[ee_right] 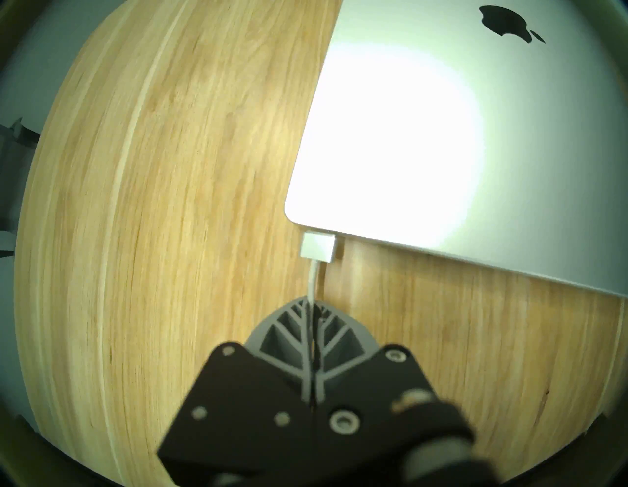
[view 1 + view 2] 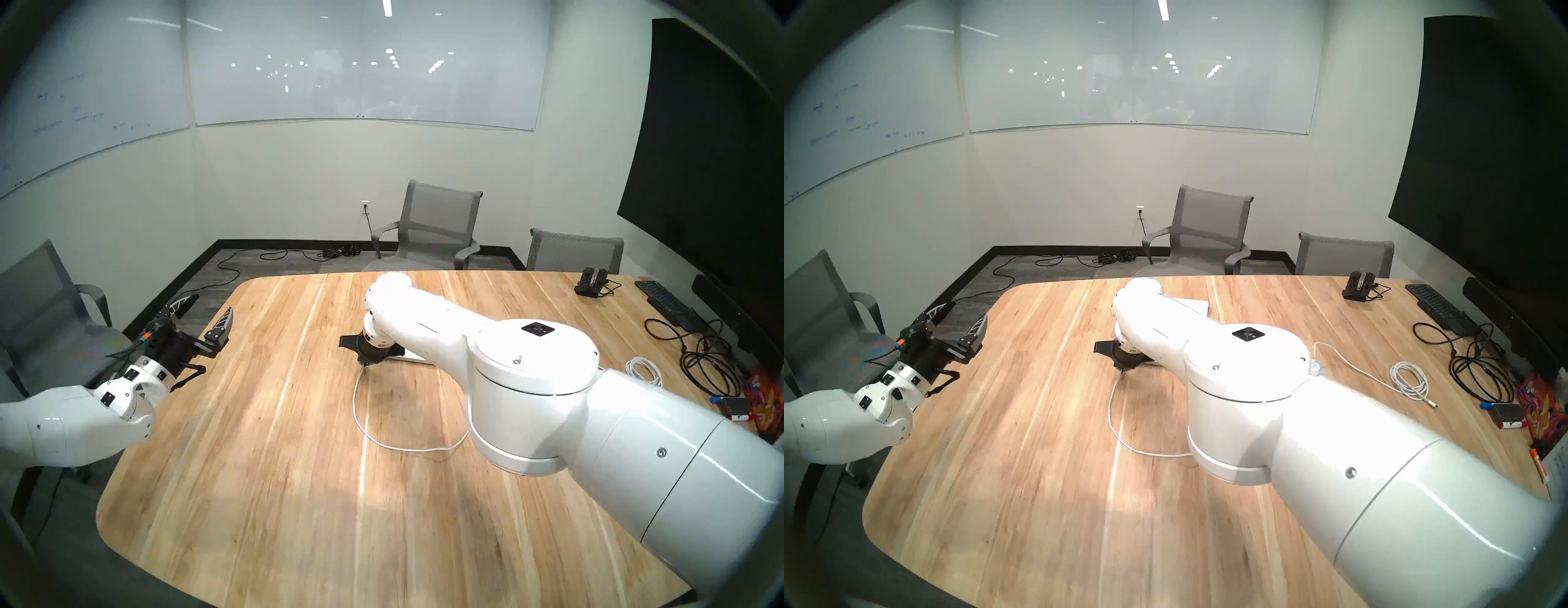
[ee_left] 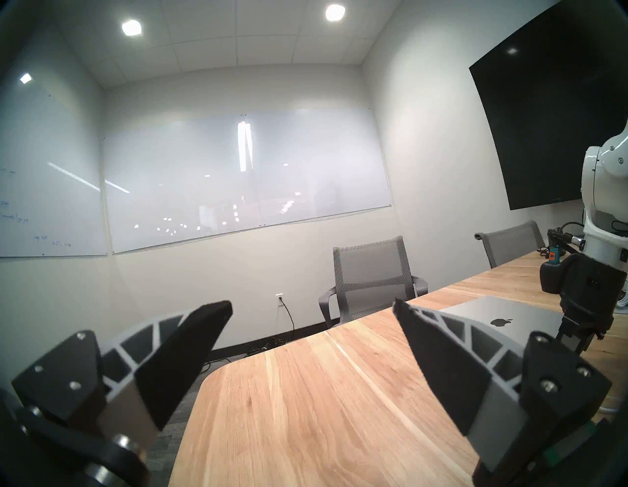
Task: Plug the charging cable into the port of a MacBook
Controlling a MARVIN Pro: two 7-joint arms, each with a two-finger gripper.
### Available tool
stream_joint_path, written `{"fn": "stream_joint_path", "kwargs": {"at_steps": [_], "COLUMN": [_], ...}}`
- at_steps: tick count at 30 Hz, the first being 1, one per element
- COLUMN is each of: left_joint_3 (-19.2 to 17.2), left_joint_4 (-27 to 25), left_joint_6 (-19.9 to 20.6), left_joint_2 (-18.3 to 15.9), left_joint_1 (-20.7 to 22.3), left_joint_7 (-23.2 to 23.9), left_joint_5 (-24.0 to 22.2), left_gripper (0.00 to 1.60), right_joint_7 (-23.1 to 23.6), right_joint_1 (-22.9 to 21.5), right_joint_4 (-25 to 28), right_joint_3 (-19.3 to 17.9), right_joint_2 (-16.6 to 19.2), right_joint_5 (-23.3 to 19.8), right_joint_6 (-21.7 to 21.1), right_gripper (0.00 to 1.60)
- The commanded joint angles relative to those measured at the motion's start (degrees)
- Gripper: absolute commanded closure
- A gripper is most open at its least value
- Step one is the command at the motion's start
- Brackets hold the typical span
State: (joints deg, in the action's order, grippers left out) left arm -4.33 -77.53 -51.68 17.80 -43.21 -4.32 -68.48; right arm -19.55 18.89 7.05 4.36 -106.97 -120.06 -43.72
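Two grippers are in play, and only one is working. My right gripper [image 1: 311, 307] is pinched fully shut on the thin white cord of the charging cable [image 1: 312, 282], just behind its flat square silver-white connector, which sits against the near side edge of the thin silver MacBook [image 1: 441, 136] by its rounded corner; whether it is seated in the port I cannot tell. I judge the hold on the cord keeps the tip aligned with that edge. Slack loops across the wooden worktop [image 2: 254, 424]. My left gripper [image 2: 199, 316] hovers wide open, empty, well clear of the MacBook.
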Motion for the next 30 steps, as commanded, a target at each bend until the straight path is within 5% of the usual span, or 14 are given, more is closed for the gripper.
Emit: {"fn": "stream_joint_path", "kwargs": {"at_steps": [1,30], "left_joint_3": [-0.8,-0.7], "left_joint_4": [-0.1,-0.1], "left_joint_6": [-0.4,-0.4], "left_joint_2": [-0.1,-0.1], "left_joint_1": [0.9,0.9], "left_joint_7": [-0.1,0.0], "left_joint_5": [0.0,0.0], "left_gripper": [0.00,0.00], "right_joint_7": [-1.1,-2.4], "right_joint_1": [-0.5,-0.5], "right_joint_4": [-0.4,-0.1], "right_joint_3": [-0.1,-1.2], "right_joint_2": [-0.6,-0.5], "right_joint_5": [0.0,0.1], "right_joint_6": [-0.5,-0.9], "right_gripper": [1.60,1.60]}}
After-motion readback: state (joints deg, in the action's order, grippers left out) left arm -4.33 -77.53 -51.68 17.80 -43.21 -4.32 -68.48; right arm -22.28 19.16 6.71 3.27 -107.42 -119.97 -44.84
